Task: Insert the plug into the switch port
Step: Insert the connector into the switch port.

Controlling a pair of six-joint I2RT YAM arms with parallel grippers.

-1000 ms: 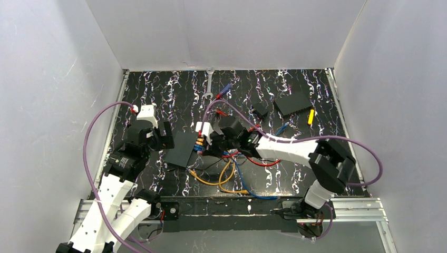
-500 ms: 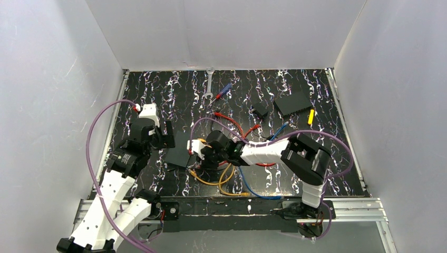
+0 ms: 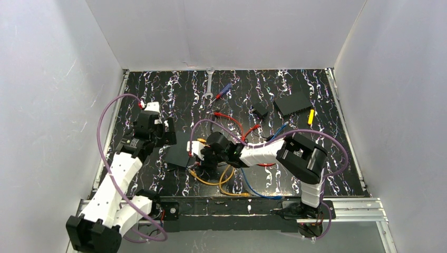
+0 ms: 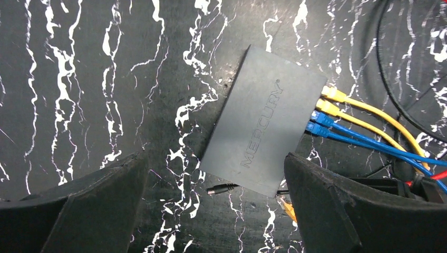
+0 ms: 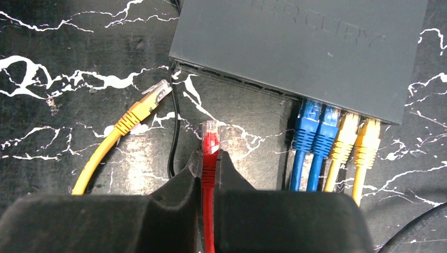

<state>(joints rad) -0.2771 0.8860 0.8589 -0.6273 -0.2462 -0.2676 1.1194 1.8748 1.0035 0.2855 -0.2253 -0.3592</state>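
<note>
The red plug (image 5: 210,134) sits pinched in my right gripper (image 5: 210,161). My two fingers are narrowed onto its red boot, just behind the clear tip. The tip points at the port edge of the switch (image 5: 300,47) and stops near it, not in any socket.

The switch is a flat black box marked MERCURY. It lies flat on the black marbled table (image 3: 158,89), left of centre and between my two wrists in the top view. Along the port edge, two blue plugs (image 5: 314,126) and two yellow plugs (image 5: 356,137) are seated side by side at one end. The sockets in front of my red plug are empty.

A loose yellow plug (image 5: 145,105) lies on the table beside the red one, angled toward the switch's corner. A thin black lead (image 5: 173,142) runs between them.

My left gripper (image 4: 211,182) hangs over the switch with its fingers (image 4: 79,205) spread wide, holding nothing. A small black barrel plug (image 4: 219,188) lies by the switch's near corner.
</note>
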